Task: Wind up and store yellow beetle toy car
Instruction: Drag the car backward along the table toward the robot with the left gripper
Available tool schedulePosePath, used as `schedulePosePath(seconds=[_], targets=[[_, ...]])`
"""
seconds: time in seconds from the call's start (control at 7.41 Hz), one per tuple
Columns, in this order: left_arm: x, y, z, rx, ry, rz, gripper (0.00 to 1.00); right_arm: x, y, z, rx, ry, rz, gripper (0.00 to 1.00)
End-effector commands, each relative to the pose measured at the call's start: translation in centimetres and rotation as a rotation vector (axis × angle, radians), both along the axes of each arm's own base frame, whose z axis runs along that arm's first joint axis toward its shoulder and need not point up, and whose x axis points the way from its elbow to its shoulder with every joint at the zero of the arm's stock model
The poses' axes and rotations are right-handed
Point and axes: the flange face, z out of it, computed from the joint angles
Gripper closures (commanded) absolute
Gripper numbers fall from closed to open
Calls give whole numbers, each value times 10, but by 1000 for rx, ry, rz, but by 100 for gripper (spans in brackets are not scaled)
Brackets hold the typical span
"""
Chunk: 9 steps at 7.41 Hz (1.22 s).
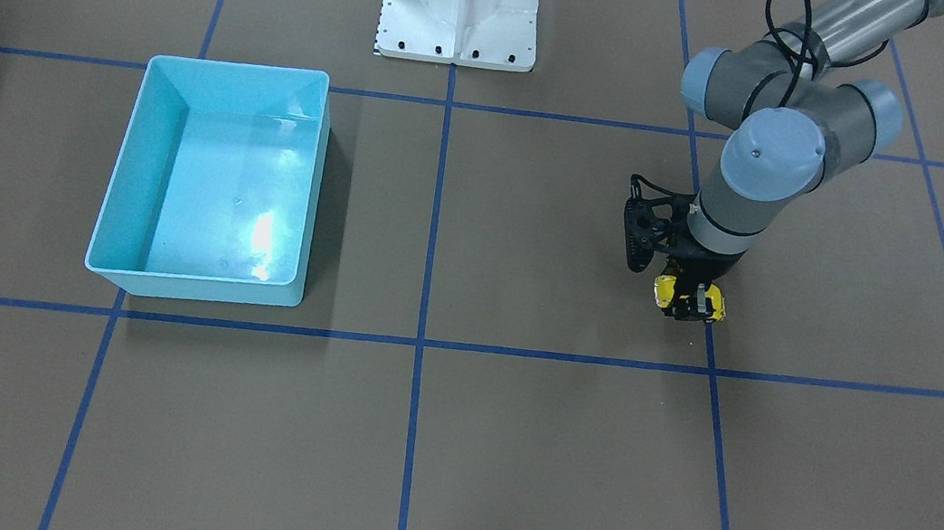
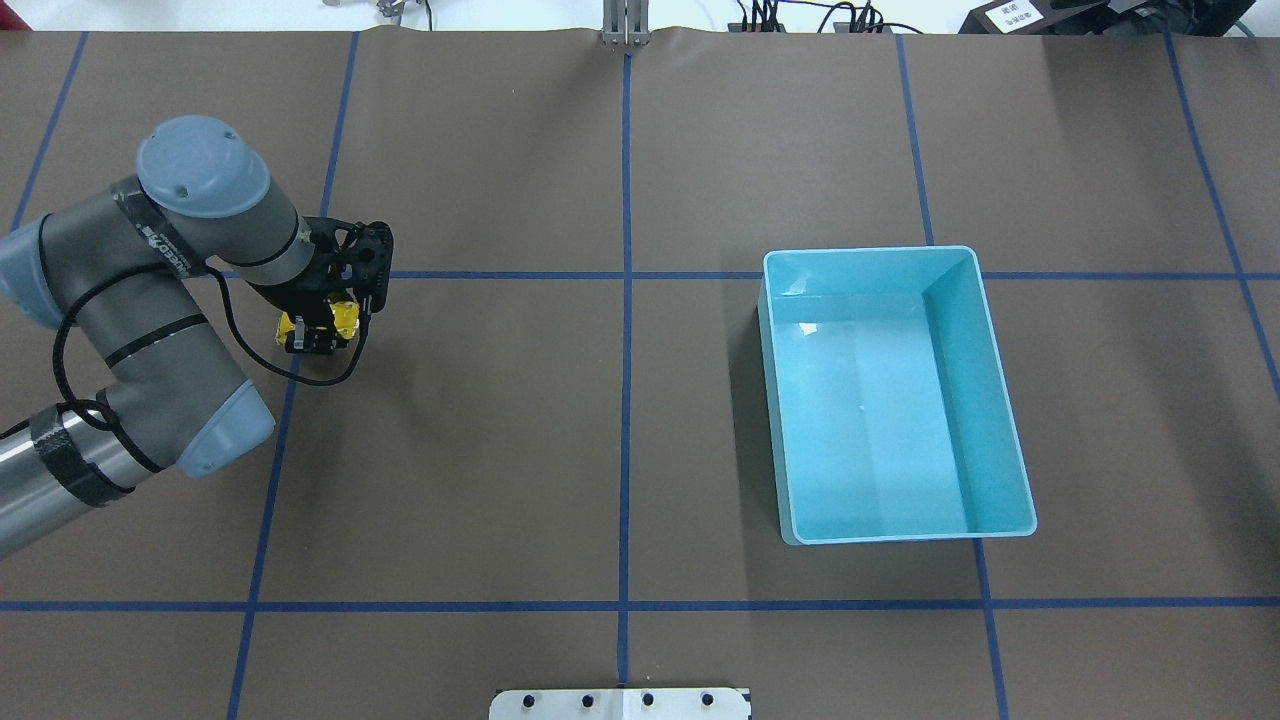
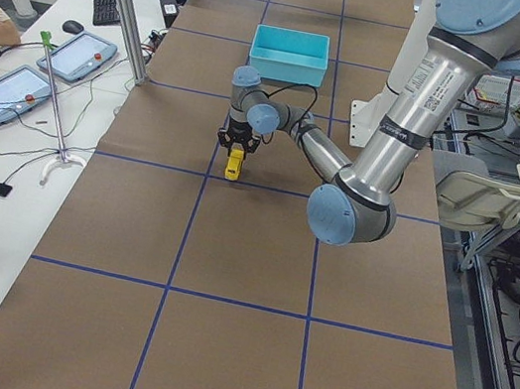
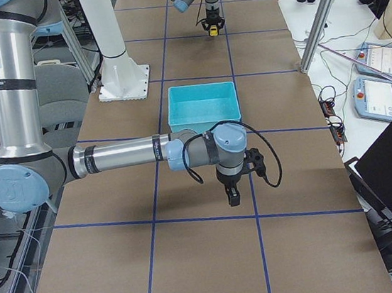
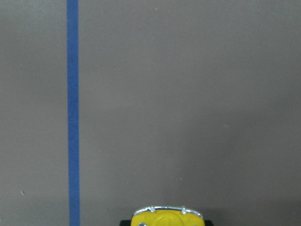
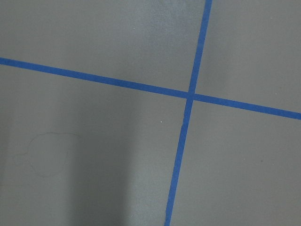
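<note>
Closest to the left wrist camera, the yellow beetle toy car [image 5: 166,217] sat clamped in the left gripper [image 1: 690,305], low over the counter toward its left end, probably so its wheels could be dragged for winding. Toward the right end, the light blue bin [image 2: 990,400] stood open-topped, seemingly ready to receive it. The right gripper [image 4: 233,198] hung nearer that end's edge; whether its fingers were apart I could not tell. One car, one bin, two grippers.

Lighting is bright and even, from overhead. White glare patches mark the floor of the light blue bin [image 1: 219,177]. A soft shadow borders the bin on the table [image 1: 502,451]. Focus is sharp.
</note>
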Motion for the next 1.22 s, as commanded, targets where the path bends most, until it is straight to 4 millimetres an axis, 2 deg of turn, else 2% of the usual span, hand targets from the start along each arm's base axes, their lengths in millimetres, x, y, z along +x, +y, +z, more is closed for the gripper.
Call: schedulePosePath(seconds=[0.0,1.08], targets=[[1,2,3,9,11,28,100,0,0,0,0,0,0,0],[-1,2,24,26,34,30,100,0,-1,-1,3,1,0,0]])
